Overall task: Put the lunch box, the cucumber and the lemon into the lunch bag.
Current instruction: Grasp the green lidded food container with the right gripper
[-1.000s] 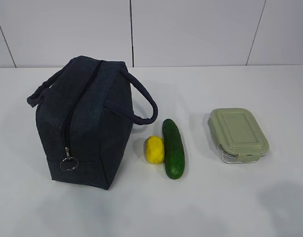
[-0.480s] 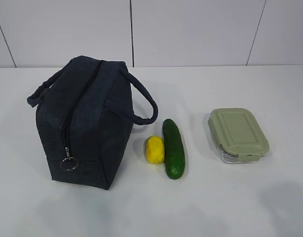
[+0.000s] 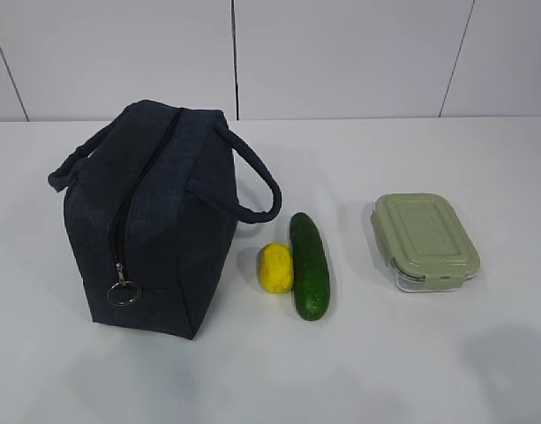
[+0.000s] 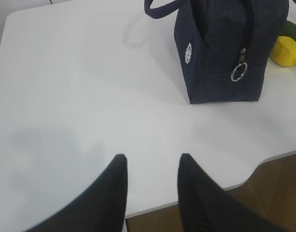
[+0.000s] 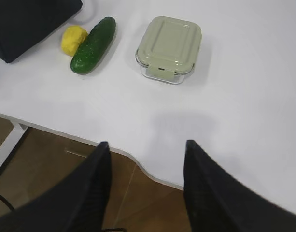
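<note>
Lunch bag [image 3: 151, 221] at the left of the table [image 3: 411, 353], upright, its top zipper closed, with the ring pull [image 3: 123, 292] hanging at the near end. Just right of it lies the lemon [image 3: 275, 267], touching or nearly touching the cucumber [image 3: 309, 265], which lies pointing near to far. Well apart at the right sits the lunch box [image 3: 424, 240], its green lid on.

My left gripper [image 4: 150, 166] hovers over the near left table edge, jaws partly apart and empty. My right gripper [image 5: 147, 152] hovers off the near edge in front of the lunch box, jaws wider and also empty.

Nothing is packed yet. I judge the first step to be opening the bag. To do it well, I should pinch the ring pull squarely with my left jaws and draw it along the zipper line, while my right jaws steady the bag so it does not slide or tip.
</note>
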Tool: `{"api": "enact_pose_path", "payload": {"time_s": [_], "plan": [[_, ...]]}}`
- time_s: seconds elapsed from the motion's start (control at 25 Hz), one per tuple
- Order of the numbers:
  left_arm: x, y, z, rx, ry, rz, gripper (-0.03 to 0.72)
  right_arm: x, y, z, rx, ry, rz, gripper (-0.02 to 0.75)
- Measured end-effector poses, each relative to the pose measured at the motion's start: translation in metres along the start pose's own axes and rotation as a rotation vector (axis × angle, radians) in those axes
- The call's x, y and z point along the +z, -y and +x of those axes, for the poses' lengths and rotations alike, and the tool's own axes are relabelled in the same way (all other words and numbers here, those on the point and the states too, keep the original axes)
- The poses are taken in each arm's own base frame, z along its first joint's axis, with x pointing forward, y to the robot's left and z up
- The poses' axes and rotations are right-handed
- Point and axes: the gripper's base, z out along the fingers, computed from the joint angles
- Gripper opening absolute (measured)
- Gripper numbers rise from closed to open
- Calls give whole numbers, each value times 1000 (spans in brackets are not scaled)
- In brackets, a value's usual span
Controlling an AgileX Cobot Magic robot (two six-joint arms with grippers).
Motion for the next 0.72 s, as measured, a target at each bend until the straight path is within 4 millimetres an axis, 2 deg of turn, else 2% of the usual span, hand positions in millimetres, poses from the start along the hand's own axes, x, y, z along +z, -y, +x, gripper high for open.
{"api": "enact_pose_path", "payload": {"time_s": [0.44,0.72], "plan": [[0,0,0,0,0,0,239,0,-4,-1,18,13,-39,366],[0,0,0,0,0,0,239,6,2,-5,137,-52,-19,366]]}}
